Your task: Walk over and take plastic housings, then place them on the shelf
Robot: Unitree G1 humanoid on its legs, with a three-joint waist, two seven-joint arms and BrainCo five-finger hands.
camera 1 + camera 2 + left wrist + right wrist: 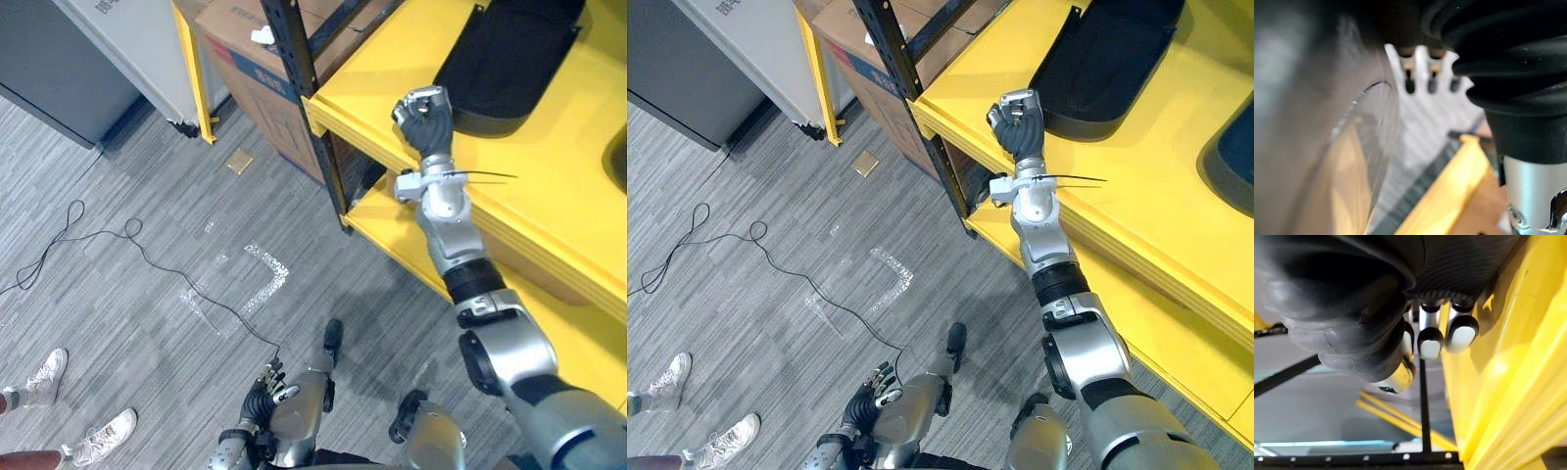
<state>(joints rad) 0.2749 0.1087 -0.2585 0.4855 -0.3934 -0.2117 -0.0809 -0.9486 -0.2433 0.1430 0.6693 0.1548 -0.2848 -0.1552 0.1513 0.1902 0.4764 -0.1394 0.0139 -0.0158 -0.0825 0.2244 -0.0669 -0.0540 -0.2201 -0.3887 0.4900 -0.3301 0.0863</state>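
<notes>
The right hand [423,116] was raised over the front part of the yellow shelf [549,181], its fingers curled into a fist that held nothing; the right wrist view showed the pale fingertips [1430,342] folded back toward the palm, with the yellow board close beside them; the black plastic housing [509,59] lay flat on the shelf's top board, just past the hand on its right, near it but apart from it; a second dark housing [1229,162] lay farther right along the same board, well apart from the hand; the left hand [263,390] hung low beside the body above the grey floor [147,196], fingers loose and empty; a cardboard box [257,54] stood behind the shelf's black upright [312,108]; a person's white shoes [44,377] showed on the floor at the left.
</notes>
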